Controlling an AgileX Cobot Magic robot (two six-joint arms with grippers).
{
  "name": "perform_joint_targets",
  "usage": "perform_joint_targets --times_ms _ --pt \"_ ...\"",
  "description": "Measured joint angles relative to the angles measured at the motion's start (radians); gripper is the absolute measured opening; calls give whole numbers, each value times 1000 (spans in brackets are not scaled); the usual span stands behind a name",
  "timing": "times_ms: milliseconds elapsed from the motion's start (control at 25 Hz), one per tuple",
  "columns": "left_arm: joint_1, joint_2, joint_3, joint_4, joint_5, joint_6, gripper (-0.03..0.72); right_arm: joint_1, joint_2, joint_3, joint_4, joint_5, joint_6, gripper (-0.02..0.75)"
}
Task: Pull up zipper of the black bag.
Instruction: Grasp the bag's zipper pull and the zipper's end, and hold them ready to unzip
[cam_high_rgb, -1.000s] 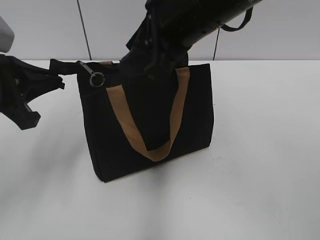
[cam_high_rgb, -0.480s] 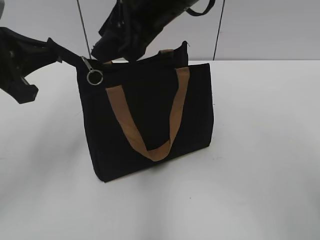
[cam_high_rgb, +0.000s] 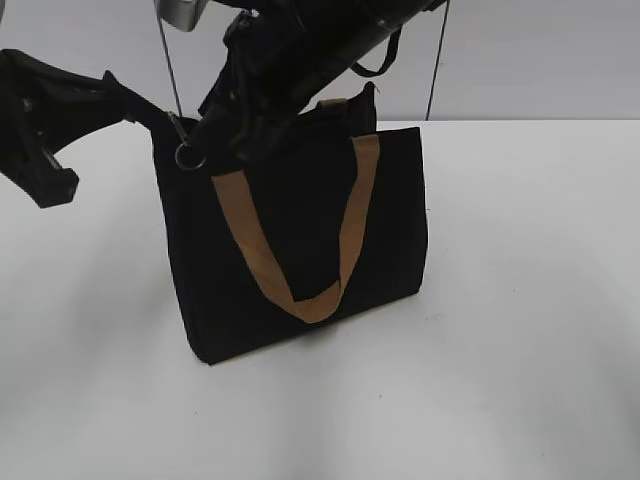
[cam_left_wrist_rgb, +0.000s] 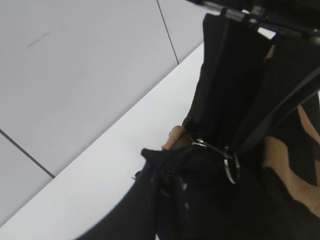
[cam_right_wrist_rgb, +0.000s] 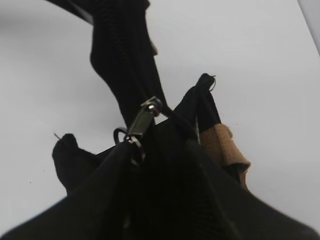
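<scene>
The black bag (cam_high_rgb: 300, 230) stands upright on the white table, one tan handle hanging down its front. The zipper (cam_high_rgb: 190, 155), a silver pull with a ring, sits at the bag's top left corner. My left gripper (cam_high_rgb: 140, 108) is shut on the black fabric tab at that corner and holds it taut; in the left wrist view my jaws (cam_left_wrist_rgb: 170, 185) pinch the tab, with the zipper (cam_left_wrist_rgb: 227, 160) just beyond. My right gripper (cam_high_rgb: 225, 130) reaches down from above to the zipper. In the right wrist view its fingers (cam_right_wrist_rgb: 157, 150) look apart, with the zipper (cam_right_wrist_rgb: 142, 120) at their tips.
The white table (cam_high_rgb: 520, 300) stretches around the bag on all sides. A pale wall with dark vertical seams (cam_high_rgb: 432, 80) stands behind it. The right arm's black links hang over the bag's top.
The right arm swung off the bag's front, then came down with its gripper to the zipper pull at the top left corner. The left gripper rose slightly, keeping hold of the tab.
</scene>
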Motion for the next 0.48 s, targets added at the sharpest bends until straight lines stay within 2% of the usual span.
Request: perform_joint_targets --times_ms 480 --pt "0 0 0 0 20 0 25 0 22 -1 7 -14 -3 284"
